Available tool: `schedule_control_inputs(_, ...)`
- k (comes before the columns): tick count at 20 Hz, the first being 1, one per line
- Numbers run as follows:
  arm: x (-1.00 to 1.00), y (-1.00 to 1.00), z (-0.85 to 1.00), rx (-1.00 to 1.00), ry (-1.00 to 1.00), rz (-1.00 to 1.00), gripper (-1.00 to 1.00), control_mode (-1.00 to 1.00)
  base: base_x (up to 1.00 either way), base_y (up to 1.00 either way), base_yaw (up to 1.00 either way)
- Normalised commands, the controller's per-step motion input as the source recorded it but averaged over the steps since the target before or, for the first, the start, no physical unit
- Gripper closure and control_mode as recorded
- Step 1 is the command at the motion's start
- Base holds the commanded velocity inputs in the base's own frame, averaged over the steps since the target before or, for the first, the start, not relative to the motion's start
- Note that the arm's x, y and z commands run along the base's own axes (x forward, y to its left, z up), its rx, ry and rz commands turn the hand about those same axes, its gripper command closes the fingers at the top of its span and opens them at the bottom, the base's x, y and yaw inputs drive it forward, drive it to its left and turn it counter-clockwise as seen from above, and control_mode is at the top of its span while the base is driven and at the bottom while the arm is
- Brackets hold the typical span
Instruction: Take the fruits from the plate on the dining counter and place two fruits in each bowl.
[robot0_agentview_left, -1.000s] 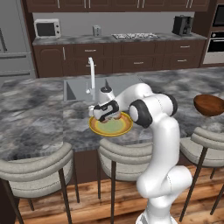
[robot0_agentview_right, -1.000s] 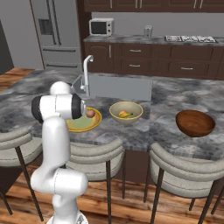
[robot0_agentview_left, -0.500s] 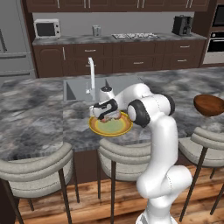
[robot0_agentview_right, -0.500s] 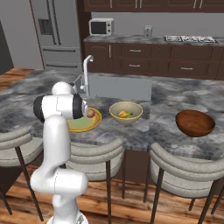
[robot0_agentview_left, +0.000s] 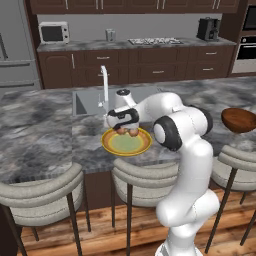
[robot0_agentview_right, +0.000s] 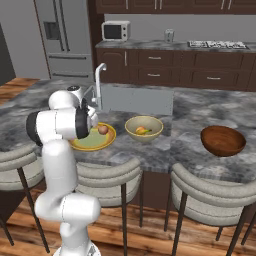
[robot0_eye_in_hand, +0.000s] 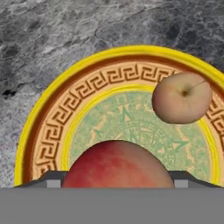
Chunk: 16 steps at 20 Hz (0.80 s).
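Observation:
The plate (robot0_agentview_left: 126, 145) (robot0_agentview_right: 85, 144) (robot0_eye_in_hand: 43, 109), with its yellow rim, lies on the dining counter (robot0_agentview_left: 45, 130) in front of the sink. My gripper (robot0_agentview_left: 125, 129) (robot0_eye_in_hand: 117, 177) is down over the plate's far edge. Its fingertips (robot0_eye_in_hand: 53, 176) press on both sides of the red fruit (robot0_eye_in_hand: 118, 164) (robot0_agentview_left: 121, 131). The brownish fruit (robot0_eye_in_hand: 181, 97) (robot0_agentview_left: 134, 133) (robot0_agentview_right: 102, 130) rests on the plate beside it. The cream bowl (robot0_agentview_right: 144, 129) holds the banana (robot0_agentview_right: 142, 132) and the orange-red fruit. The dark wooden bowl (robot0_agentview_right: 222, 140) (robot0_agentview_left: 240, 120) stands further right.
The white tap (robot0_agentview_left: 105, 85) (robot0_agentview_right: 98, 82) and the sink (robot0_agentview_right: 135, 97) are just behind the plate. Stools (robot0_agentview_left: 40, 187) line the counter's near edge.

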Motion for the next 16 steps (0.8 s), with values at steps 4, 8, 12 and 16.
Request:
schedule_control_inputs(4,-0.79,-0.42,0.64,0.00,-0.01,0.00,1.00,-1.00,0.00,0.00,0.00)
schedule_control_inputs(8,-0.79,-0.54,0.44,0.00,0.00,0.00,1.00,-1.00,0.00,0.00,0.00)
schedule_control_inputs(12,-0.59,-0.38,0.44,0.00,0.00,0.00,1.00,-1.00,0.00,0.00,0.00)
schedule_control_inputs(16,-0.34,-0.20,0.45,0.00,0.03,0.00,1.00,-1.00,0.00,0.00,0.00)
